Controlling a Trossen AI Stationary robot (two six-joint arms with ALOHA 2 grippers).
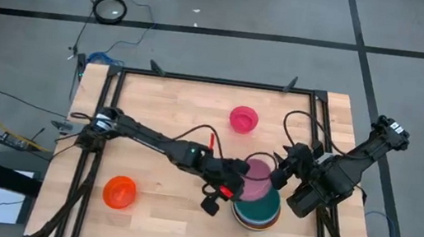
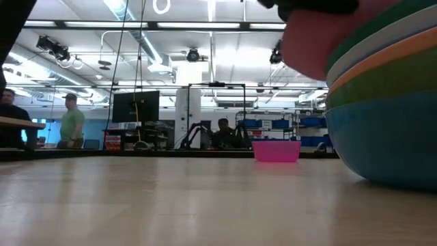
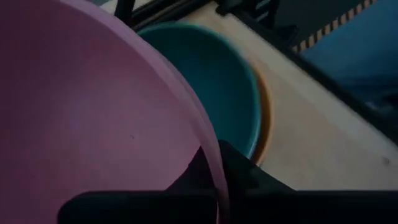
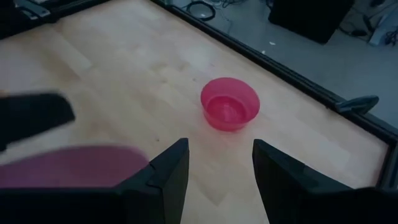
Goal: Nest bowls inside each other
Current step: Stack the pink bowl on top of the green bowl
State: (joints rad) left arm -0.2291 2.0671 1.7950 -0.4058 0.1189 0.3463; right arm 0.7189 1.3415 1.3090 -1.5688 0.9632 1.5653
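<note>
A stack of several nested bowls (image 1: pixel 258 215) stands at the table's near right, with a teal bowl (image 3: pixel 211 81) innermost and a large light blue one (image 2: pixel 396 150) at the bottom. My left gripper (image 1: pixel 234 188) is shut on a pink bowl (image 1: pixel 258 175), which it holds over the stack's far left side. My right gripper (image 4: pixel 221 180) hovers open just right of the stack, with nothing between its fingers. A magenta-red bowl (image 1: pixel 243 119) rests upright on the table farther back. An orange-red bowl (image 1: pixel 119 192) sits at the near left. My left gripper holds the pink bowl by its rim (image 3: pixel 210 163), one finger inside the bowl and one outside. The fingers come slanting down from the table's left. The bowl sits tilted over the stack's teal bowl; whether it touches the stack I cannot tell.
The black frame rails (image 1: pixel 217 80) run along the table's edges. Bare wood lies in the middle and far left of the table. People stand in the room beyond the far edge (image 2: pixel 70 123).
</note>
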